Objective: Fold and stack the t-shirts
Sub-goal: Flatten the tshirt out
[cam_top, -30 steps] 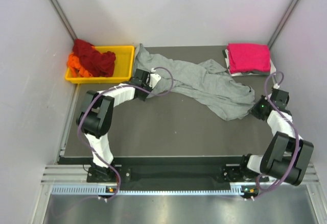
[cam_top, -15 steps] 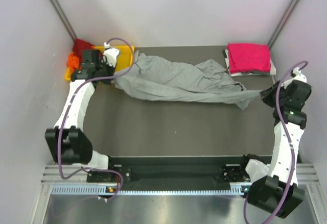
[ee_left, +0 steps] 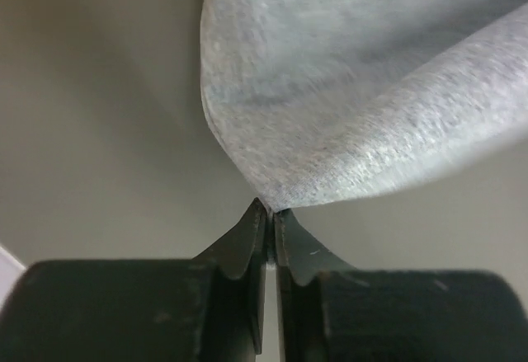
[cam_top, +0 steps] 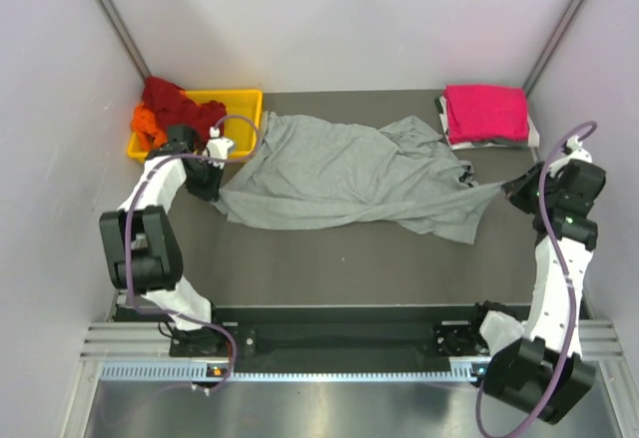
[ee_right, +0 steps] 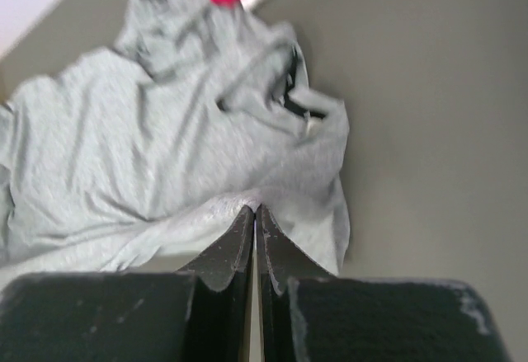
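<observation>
The light grey t-shirt (cam_top: 339,174) is stretched across the dark table between both arms. My left gripper (cam_top: 208,187) is shut on its left corner; in the left wrist view the cloth (ee_left: 355,98) runs up from the closed tips (ee_left: 268,209). My right gripper (cam_top: 514,187) is shut on its right corner; the right wrist view shows the shirt (ee_right: 165,148) spread beyond the closed tips (ee_right: 255,208), its dark collar (ee_right: 290,98) showing. A folded magenta t-shirt (cam_top: 486,112) lies at the back right. Dark red (cam_top: 180,104) and orange (cam_top: 147,124) t-shirts are heaped in the tray.
The yellow plastic tray (cam_top: 243,119) sits at the back left corner, just behind my left arm. Under the magenta shirt lies a folded white and dark cloth (cam_top: 469,142). Grey walls close in on both sides.
Both grippers have lifted corners of the grey shirt so it spreads wider on the table. My left gripper moved to the left; the right shifted slightly.
</observation>
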Robot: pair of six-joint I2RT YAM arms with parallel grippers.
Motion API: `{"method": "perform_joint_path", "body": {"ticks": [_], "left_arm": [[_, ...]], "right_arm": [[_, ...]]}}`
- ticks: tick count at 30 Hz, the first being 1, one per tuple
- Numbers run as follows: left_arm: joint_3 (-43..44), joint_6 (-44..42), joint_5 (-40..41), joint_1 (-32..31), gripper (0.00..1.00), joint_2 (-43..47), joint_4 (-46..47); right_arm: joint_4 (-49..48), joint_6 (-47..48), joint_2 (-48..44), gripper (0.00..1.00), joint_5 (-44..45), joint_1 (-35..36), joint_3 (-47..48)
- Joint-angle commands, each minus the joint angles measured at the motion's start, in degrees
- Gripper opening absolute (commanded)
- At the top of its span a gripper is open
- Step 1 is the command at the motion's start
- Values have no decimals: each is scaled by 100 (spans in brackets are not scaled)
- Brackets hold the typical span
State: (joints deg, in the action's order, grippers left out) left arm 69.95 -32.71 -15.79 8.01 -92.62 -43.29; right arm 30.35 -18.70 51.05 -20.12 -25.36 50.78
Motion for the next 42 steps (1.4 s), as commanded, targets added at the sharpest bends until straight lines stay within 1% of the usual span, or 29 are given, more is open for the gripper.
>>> {"method": "perform_joint_path", "body": {"ticks": [1, 2, 4, 6, 7, 8, 9, 10, 11, 13, 14, 15, 16, 17, 18, 19, 22, 24, 27, 32, 33, 35, 36, 38, 39, 40, 41, 42], "left_arm": [[220, 439, 906, 16, 12, -439, 899], [308, 554, 1007, 16, 13, -493, 1206], [221, 695, 1235, -19, 18, -407, 1506], [81, 678, 1402, -220, 21, -223, 1805], [-42, 626, 1534, -308, 25, 31, 1919], [-322, 591, 1901, -483, 29, 173, 2077], [-472, 538, 2017, -546, 31, 452, 2296], [-700, 477, 2071, -624, 39, 690, 2377], [-781, 476, 2019, -634, 39, 693, 2378], [-973, 406, 1844, -625, 39, 1008, 2141], [-1088, 310, 1695, -643, 36, 1122, 2027], [-1237, 39, 1354, -660, 33, 1367, 1896], [-1639, -85, 1290, -704, 28, 1465, 1912], [-1860, -208, 1228, -774, 20, 1544, 1947], [-2071, -462, 1280, -957, 19, 1615, 2025], [-2404, -551, 1385, -1168, 19, 1607, 2157], [-2653, -684, 1535, -1363, 26, 1449, 2481], [-2584, -675, 1535, -1364, 29, 1335, 2588], [-2478, -711, 1439, -1381, 32, 1089, 2641], [-2557, -676, 1535, -1504, 32, 632, 3009], [-2618, -667, 1718, -1530, 32, 605, 3202], [-2715, -667, 1842, -1636, 31, 543, 3387], [-2767, -667, 1904, -1680, 30, 543, 3641], [-2917, -623, 1966, -1741, 23, 508, 3844], [-2926, -562, 2053, -1759, 16, 499, 3889], [-2909, -518, 2089, -1776, 7, 499, 3837], [-2882, -439, 2132, -1777, 0, 577, 3750], [-2812, -395, 2142, -1777, 0, 665, 3627]], "right_arm": [[-591, -222, 352, 0, -361, 5, -209], [-670, -222, 510, 0, -370, 23, -235], [-784, -222, 625, 0, -300, 23, -253], [-864, -187, 783, 0, -204, 32, -262], [-881, -143, 827, 0, -177, 23, -245], [-882, -134, 924, 0, -150, 32, -236], [-890, -91, 959, 0, -124, 32, -236], [-916, -73, 1021, 0, -133, 32, -270], [-934, -73, 1039, 0, -133, 32, -288], [-978, -73, 1056, 0, -168, 23, -341], [-978, -73, 1048, 0, -185, 32, -385], [-987, -55, 1039, 0, -194, 32, -402], [-1004, -55, 1013, 0, -203, 32, -437], [-1013, -64, 969, 0, -194, 32, -499], [-1022, -55, 942, 0, -203, 32, -517], [-1005, -55, 916, 0, -203, 32, -543], [-978, -29, 881, 0, -212, 32, -578], [-934, -11, 863, 0, -247, 23, -578], [-812, 24, 810, 0, -308, 32, -578], [-618, 129, 723, 0, -238, 32, -622], [-592, 138, 722, 0, -238, 32, -640], [-530, 139, 661, 0, -247, 23, -693], [-521, 138, 635, 0, -247, 32, -701], [-425, 138, 556, 0, -238, 32, -702], [-337, 138, 529, 0, -238, 32, -693], [-293, 138, 459, 0, -255, 32, -658], [-249, 95, 398, 0, -308, 32, -631], [-179, 77, 354, 0, -343, 23, -605]]}}
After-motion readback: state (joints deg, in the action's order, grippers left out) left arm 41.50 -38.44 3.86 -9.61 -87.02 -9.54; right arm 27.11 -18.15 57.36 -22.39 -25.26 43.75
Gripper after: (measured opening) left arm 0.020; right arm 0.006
